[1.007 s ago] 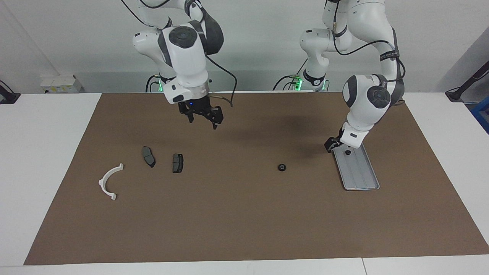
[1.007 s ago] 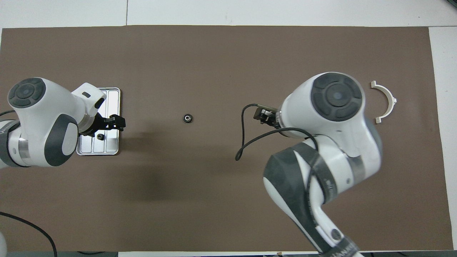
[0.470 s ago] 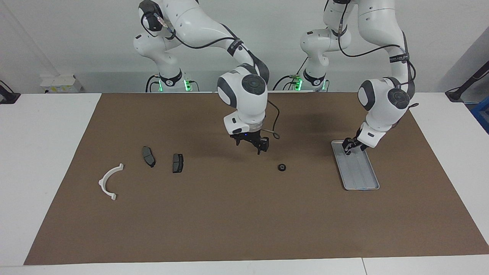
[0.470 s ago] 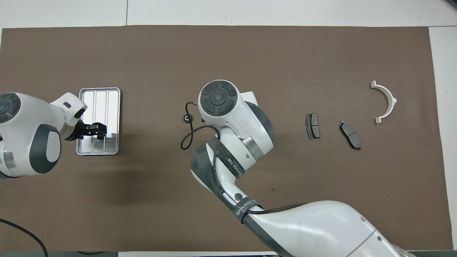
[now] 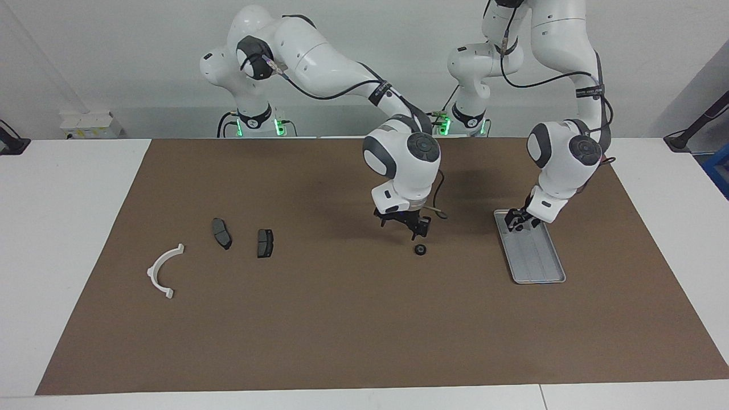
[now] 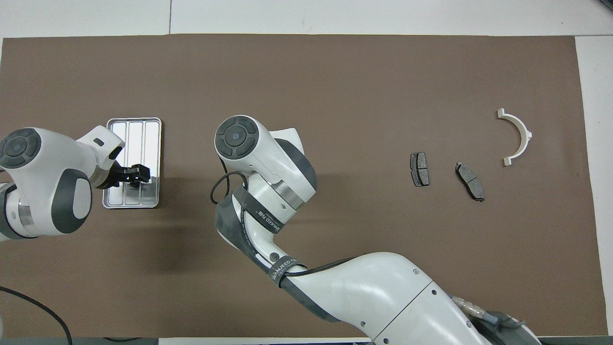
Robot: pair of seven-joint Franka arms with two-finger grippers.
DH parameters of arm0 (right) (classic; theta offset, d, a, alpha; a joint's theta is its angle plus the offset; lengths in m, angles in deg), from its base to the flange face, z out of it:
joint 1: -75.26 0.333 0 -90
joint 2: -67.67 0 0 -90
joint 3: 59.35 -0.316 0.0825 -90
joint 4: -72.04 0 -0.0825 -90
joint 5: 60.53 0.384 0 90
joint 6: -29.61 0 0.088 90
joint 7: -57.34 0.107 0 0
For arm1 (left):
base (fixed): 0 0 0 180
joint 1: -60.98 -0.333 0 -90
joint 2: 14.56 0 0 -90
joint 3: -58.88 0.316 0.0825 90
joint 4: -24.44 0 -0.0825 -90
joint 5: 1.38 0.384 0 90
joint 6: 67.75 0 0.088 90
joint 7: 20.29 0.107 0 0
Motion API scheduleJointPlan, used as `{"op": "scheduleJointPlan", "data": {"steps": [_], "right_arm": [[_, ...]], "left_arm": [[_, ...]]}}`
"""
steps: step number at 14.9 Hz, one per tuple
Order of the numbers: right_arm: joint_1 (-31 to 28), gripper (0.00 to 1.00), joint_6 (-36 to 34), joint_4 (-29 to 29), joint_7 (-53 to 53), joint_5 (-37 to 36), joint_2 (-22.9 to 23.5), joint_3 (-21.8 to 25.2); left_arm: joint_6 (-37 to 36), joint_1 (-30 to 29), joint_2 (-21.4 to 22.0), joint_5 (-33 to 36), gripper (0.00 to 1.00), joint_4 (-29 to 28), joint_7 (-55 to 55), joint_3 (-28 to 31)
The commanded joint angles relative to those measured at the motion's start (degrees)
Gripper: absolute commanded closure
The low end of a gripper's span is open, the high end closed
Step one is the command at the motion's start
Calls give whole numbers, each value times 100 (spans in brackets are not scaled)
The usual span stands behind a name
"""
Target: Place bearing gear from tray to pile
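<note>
White table (image 5: pixel 68 228) covered by a brown rectangular mat (image 5: pixel 342 319). On the mat lie a ribbed silver-grey metal tray (image 5: pixel 535 262), a small black round gear (image 5: pixel 420 250), two dark grey brake-pad pieces (image 5: pixel 221 233) (image 5: pixel 265 243), and a white half-ring plastic bracket (image 5: pixel 162 272).

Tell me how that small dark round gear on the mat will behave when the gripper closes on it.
The bearing gear lies flat on the brown mat, so it probably won't roll where it sits. Its round rim may slip or turn between fingers, and set on edge it could roll. It looks small and rigid, so likely light. The right gripper hovers just above it.
</note>
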Motion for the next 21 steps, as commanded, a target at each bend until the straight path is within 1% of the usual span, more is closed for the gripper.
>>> {"op": "scheduleJointPlan", "data": {"steps": [1, 2, 4, 5, 7, 10, 11, 12, 15, 16, 17, 19, 21], "right_arm": [[206, 3, -300, 808, 207, -104, 503, 169], [233, 3, -292, 914, 216, -96, 591, 187], [312, 3, -266, 1151, 330, -96, 785, 205], [321, 3, -231, 1178, 374, -104, 846, 205], [321, 3, -178, 1283, 374, -96, 926, 196], [312, 2, 147, 1328, 374, -87, 935, 126], [312, 2, 191, 1328, 374, -87, 970, 126], [321, 2, 296, 1302, 374, -96, 987, 126], [312, 3, 420, 1302, 365, -96, 1067, 126], [312, 3, 429, 1302, 365, -96, 1101, 126], [321, 3, 438, 1302, 374, -96, 1180, 135], [321, 4, 420, 1310, 366, -96, 1199, 135], [312, 9, 429, 1310, 374, -96, 1199, 126]], "left_arm": [[168, 64, 1, 39, 34, -101, -120, 50], [168, 64, 10, 39, 37, -127, -121, 41], [168, 64, 18, 30, 38, -180, -129, 41], [150, 73, 27, 30, 39, -206, -129, 41], [98, 73, 45, 39, 40, -215, -138, 41], [98, 73, 54, 30, 41, -250, -138, 41], [98, 73, 54, 39, 42, -250, -138, 41], [98, 73, 54, 30, 48, -250, -138, 50], [45, 64, 63, 30, 85, -259, -138, 50], [-25, 56, 63, 30, 96, -233, -147, 50], [-156, 56, 63, 30, 100, -172, -156, 50], [-498, 29, 89, 30, 100, 82, -165, 50], [-1103, -6, 115, 21, 100, 573, -173, 50]]}}
